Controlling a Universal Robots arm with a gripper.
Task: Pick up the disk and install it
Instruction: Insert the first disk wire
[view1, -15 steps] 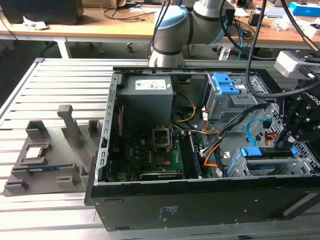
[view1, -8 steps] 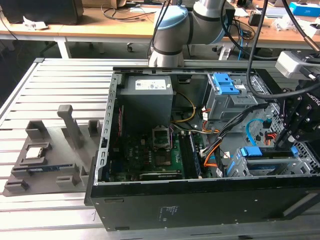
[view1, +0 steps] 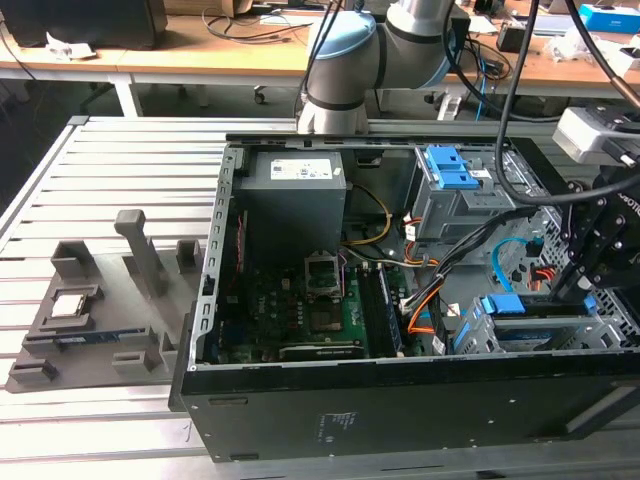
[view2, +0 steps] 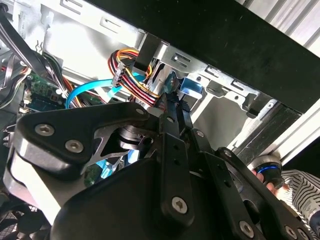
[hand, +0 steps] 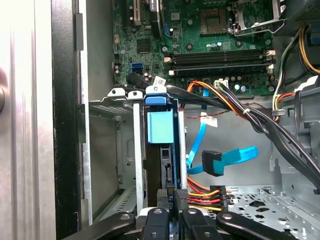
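While the disk (hand: 161, 145) stands on edge in the drive cage (hand: 131, 150) of the open computer case (view1: 400, 410), the gripper (hand: 172, 196) is right at its end.
The fingers (hand: 181, 197) are nearly closed around the disk's edge, beside the orange and red cables (hand: 202, 192); the motherboard (hand: 200, 45) lies beyond.

Gripper (view1: 588, 268) fingertips hidden behind drive cage (view1: 520, 330) wall in exterior view, lower right; arm (view1: 350, 50) cut off by top edge. Disk (hand: 167, 165) mostly hidden edge-on in its slot in first wrist view, label unseen. Person's hand (view2: 272, 175) partly hidden behind gripper linkage, lower right of second wrist view.
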